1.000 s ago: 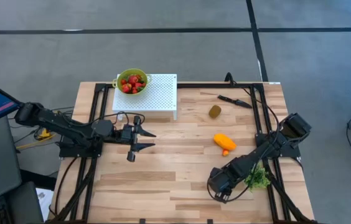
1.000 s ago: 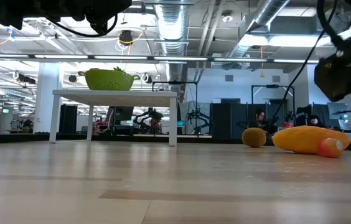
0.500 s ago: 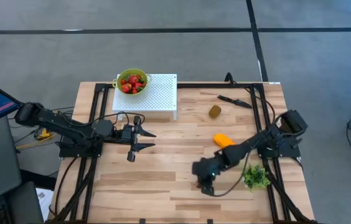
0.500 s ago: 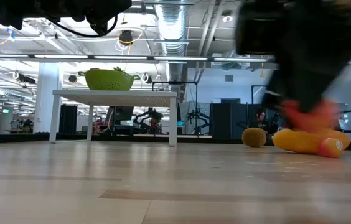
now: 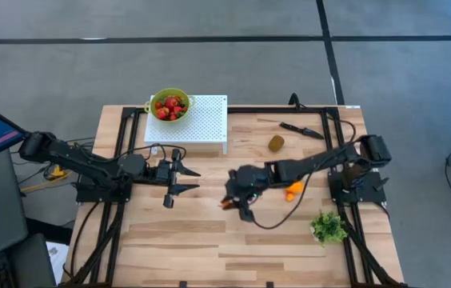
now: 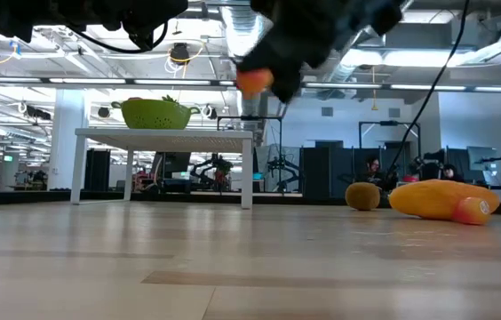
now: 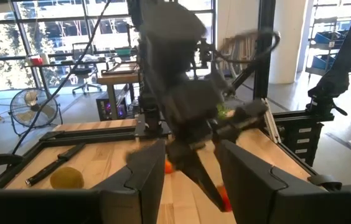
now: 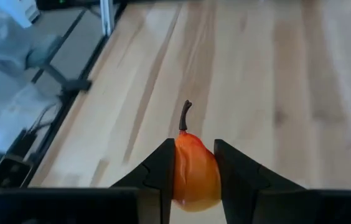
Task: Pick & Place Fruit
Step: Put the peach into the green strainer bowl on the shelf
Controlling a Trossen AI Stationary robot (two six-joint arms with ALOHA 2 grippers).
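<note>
My right gripper [image 5: 229, 202] hangs over the middle of the table, shut on a small orange pear-shaped fruit [image 8: 193, 169] with a dark stem. A bigger elongated orange fruit [image 6: 440, 198] lies on the table at the right, partly under my right arm. The brownish kiwi [image 5: 277, 143] rests on the wood beyond it. A green bowl of red berries [image 5: 170, 105] stands on a white perforated stand [image 5: 205, 122] at the far left. My left gripper [image 5: 181, 178] is held level left of centre, open and with nothing between its fingers. My right gripper pinches the small orange fruit by its two sides [image 8: 178, 167] between its two fingers. The fingers slant down toward the table's left side. The stem [image 8: 187, 116] points away from the gripper. The fruit [image 6: 253, 83] is lifted well clear of the table.
A black knife [image 5: 301, 129] lies at the far right. A green leafy bunch [image 5: 329, 228] sits near the front right. Black frame rails [image 5: 123, 144] run along both sides of the table. Bare wood stretches across the front half.
My right gripper has swung from the front right, beside the leafy bunch, toward the table's left and far side to the middle. It has risen and rolled about its own line, carrying the small orange fruit up clear of the table. The leafy bunch stays put.
</note>
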